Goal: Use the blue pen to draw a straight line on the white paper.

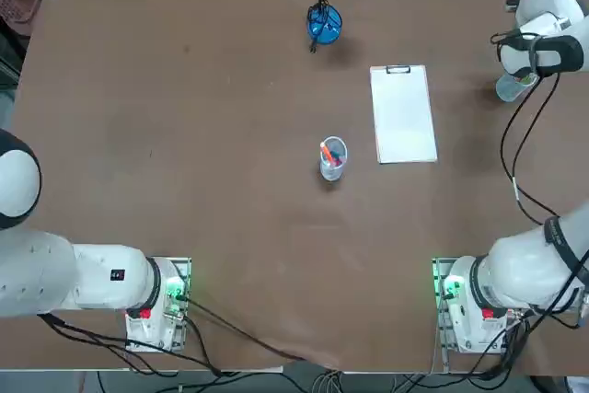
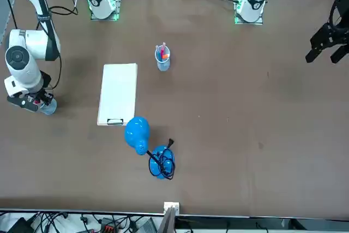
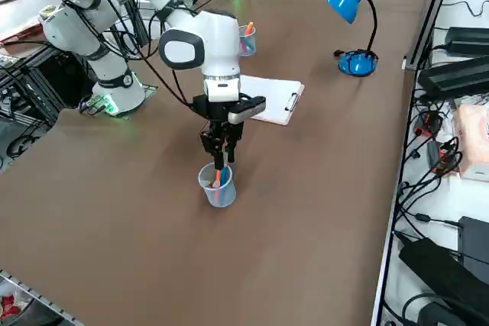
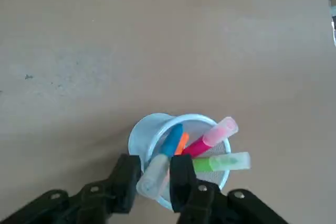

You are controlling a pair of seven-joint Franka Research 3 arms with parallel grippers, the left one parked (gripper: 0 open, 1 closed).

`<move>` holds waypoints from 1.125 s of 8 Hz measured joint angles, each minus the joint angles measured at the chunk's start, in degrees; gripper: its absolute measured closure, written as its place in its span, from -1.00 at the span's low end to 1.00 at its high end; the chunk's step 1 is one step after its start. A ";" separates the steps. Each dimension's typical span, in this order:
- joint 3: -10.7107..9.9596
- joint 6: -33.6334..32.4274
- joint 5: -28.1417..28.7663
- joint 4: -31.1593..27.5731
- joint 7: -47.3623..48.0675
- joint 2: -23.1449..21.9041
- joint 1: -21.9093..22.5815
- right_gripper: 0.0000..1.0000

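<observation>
I see the right gripper (image 4: pixel 156 179) over the cup (image 4: pixel 139 135), fingers (image 4: pixel 127 177) grasping the blue pen (image 4: pixel 163 158), pen leaning, cap end toward the fingers, paper (image 3: pixel 263 91) beyond the cup on the desk (image 3: pixel 321 211)

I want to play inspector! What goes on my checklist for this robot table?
Surface: brown table, bare across most of its top.
Job's things: thin light-blue pen standing in a clear plastic cup with pink, orange and green pens; white paper on a clipboard, no line on it.
Clutter: blue desk lamp beyond the paper; second clear cup of pens beside the paper.
Grippers: right gripper reaching into the cup near the table's edge, fingers closed on the light-blue pen's cap.
Cables: black cable along the right arm.
Surroundings: cords and power strips past the table's edge.
</observation>
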 joint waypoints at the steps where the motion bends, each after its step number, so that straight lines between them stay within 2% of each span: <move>1: 0.00 0.00 -0.01 0.01 0.03 0.00 0.00 0.35; 2: 0.00 0.01 -0.02 0.03 0.05 0.00 0.00 0.40; 3: -0.02 0.01 -0.12 0.10 0.08 -0.03 0.00 0.54; 9: -0.07 0.01 -0.42 0.67 0.12 -0.22 -0.01 0.67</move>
